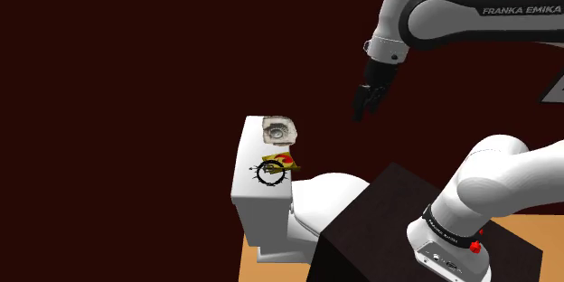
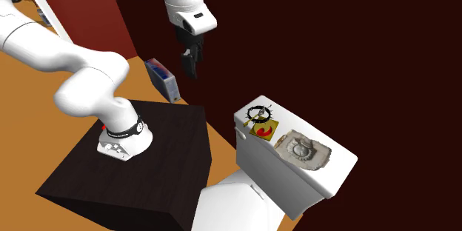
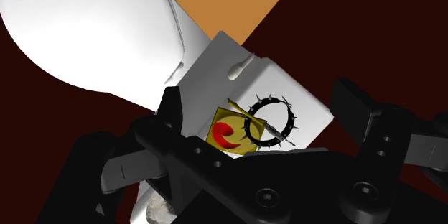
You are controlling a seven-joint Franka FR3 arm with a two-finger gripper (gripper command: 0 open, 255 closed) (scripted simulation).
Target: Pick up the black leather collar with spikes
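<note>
I am in the approach step. My jaws hang released, the fingers [image 3: 172,115] standing apart with nothing between them, high in the air and well apart from the collar [image 3: 271,120]. The collar, a black ring set with small spikes, lies flat on the white toilet tank lid [image 3: 237,54], below my jaws and ahead of them. A yellow square with a red mark [image 3: 228,135] lies just beside it; whether the ring rests on its edge I cannot tell.

As I judge it, the next move calls for a long descent and some forward travel. I would then set one finger inside the ring and one outside, since it lies thin and flat, and keep off the yellow square.

The wrist view gives me the spikes and shows the ring lined up between my fingers, but not my height. The shoulder view shows the open air between my jaws and the lid, and a grey carved piece [image 1: 278,130] beyond the collar. The second exterior view adds a blue and red box [image 2: 161,78] on the floor beneath my jaws, by the dark stand [image 2: 141,155].
</note>
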